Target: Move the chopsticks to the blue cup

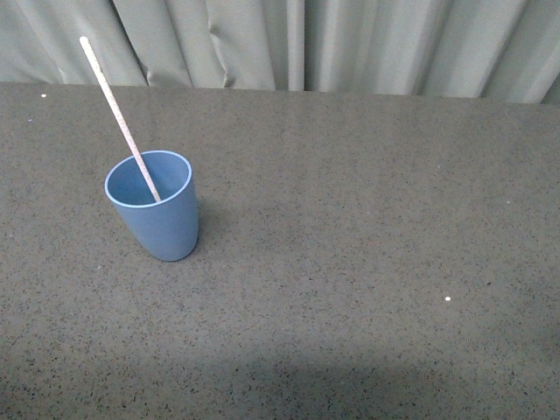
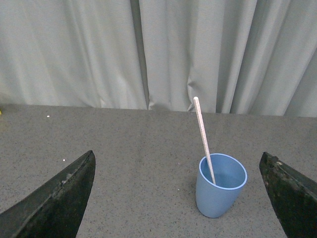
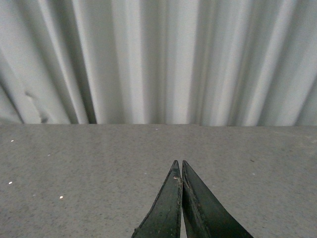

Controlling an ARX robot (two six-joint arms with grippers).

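Observation:
The blue cup [image 1: 155,205] stands upright on the grey speckled table [image 1: 350,262], left of centre. One cream-white chopstick [image 1: 117,112] rests inside it, leaning up and to the left, its top well above the rim. In the left wrist view the blue cup [image 2: 219,190] and the chopstick [image 2: 202,135] sit ahead of my left gripper [image 2: 177,163], whose dark fingers [image 2: 59,201] are spread wide apart and hold nothing. My right gripper [image 3: 179,162] is shut with nothing between its tips, over bare table. Neither arm shows in the front view.
Grey pleated curtains [image 1: 332,39] hang along the table's far edge. A few small white specks [image 1: 447,299] dot the tabletop.

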